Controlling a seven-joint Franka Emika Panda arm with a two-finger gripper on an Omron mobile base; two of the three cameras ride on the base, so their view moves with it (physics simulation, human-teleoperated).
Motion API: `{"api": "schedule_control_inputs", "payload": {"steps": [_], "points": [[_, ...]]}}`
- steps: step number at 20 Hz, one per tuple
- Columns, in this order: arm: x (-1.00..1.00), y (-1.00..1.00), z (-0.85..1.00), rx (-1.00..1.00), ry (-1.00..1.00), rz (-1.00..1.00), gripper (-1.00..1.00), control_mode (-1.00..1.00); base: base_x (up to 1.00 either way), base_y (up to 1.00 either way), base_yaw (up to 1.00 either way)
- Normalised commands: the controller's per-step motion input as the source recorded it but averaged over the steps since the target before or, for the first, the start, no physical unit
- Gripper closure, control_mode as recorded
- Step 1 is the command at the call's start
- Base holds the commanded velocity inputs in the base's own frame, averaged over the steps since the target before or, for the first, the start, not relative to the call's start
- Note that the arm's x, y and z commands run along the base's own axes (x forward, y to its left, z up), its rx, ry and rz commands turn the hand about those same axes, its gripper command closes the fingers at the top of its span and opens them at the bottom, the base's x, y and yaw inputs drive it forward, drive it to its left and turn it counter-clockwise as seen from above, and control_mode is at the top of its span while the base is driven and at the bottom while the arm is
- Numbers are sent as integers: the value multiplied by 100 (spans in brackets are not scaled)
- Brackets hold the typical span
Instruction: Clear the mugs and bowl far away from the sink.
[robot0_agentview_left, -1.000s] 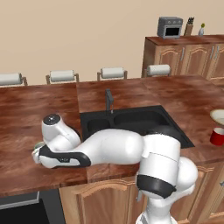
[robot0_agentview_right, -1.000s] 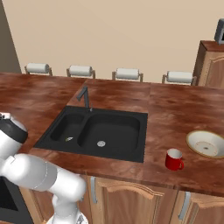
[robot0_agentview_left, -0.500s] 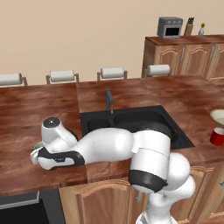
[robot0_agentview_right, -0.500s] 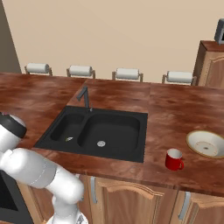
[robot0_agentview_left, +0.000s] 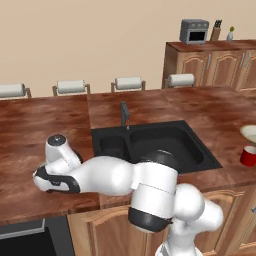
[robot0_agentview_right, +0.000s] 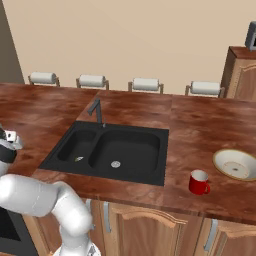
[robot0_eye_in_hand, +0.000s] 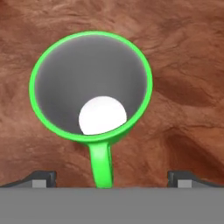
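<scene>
A bright green mug (robot0_eye_in_hand: 92, 87) stands upright on the brown counter, seen from straight above, its handle pointing down the hand view. My gripper (robot0_eye_in_hand: 111, 179) is open; its two dark fingertips (robot0_eye_in_hand: 43, 178) sit wide apart on either side of the handle and touch nothing. My white hand (robot0_agentview_left: 52, 179) hovers low over the counter left of the black sink (robot0_agentview_left: 155, 142), covering the green mug there. The red mug (robot0_agentview_right: 199, 182) and the cream bowl (robot0_agentview_right: 236, 164) stand together on the counter right of the sink (robot0_agentview_right: 110, 147).
A dark faucet (robot0_agentview_left: 124, 115) rises behind the sink. Chairs with white padded backrests line the counter's far side. Wooden cabinets (robot0_agentview_left: 215, 65) with a toaster oven (robot0_agentview_left: 194, 31) stand at the back right. The counter's front edge runs just below my hand.
My hand has shifted slightly left and down over the counter, and the forearm and elbow have rolled. The red mug and the bowl have not moved.
</scene>
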Motion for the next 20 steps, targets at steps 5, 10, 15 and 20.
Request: {"api": "schedule_control_inputs", "payload": {"steps": [5,10,15,20], "points": [[18,18,-12,2,0,0,-100,-100,0,0,0],[4,20,-12,3,0,0,-100,-100,0,0,0],[-29,5,-14,7,-1,-1,100,-100,0,0,0],[-47,-13,-24,9,-3,-3,100,-100,0,0,0]]}}
